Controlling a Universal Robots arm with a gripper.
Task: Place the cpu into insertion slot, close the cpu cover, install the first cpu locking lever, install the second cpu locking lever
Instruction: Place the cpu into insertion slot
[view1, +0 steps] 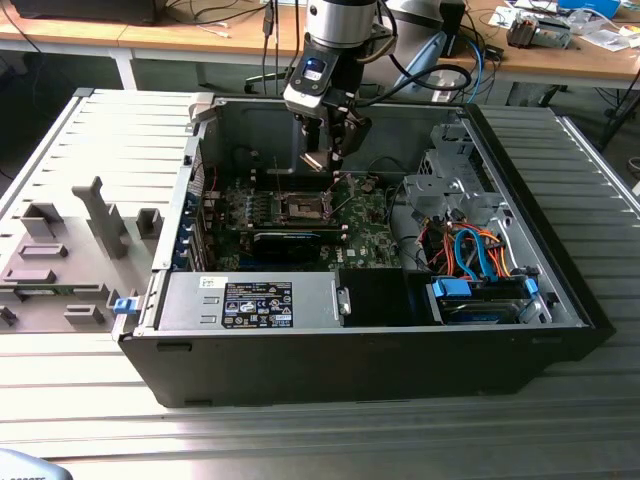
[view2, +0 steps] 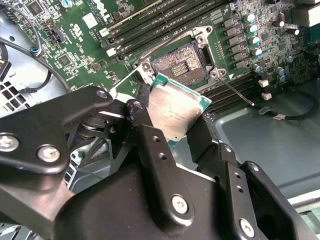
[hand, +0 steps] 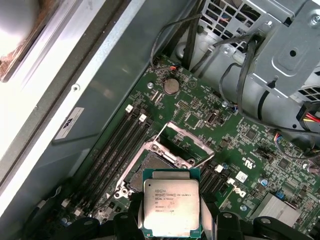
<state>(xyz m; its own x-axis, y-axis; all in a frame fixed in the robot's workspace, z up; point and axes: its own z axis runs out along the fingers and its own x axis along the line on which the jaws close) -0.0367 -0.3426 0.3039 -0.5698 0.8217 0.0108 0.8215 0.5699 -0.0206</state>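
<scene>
Above the open insertion slot (hand: 150, 167), the gripper (view2: 170, 122) hangs, its 2 fingers (view2: 150, 140) clamped on the cpu (hand: 171, 207) by its edges (not yet seated); the cpu cover (hand: 182, 142) stands raised.

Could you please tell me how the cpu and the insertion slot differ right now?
The cpu has a dull silver lid with a green edge; the insertion slot is a dark recess with brownish pins. The cpu is held in the gripper above the board; the slot sits fixed in it, empty. Both are square.
</scene>
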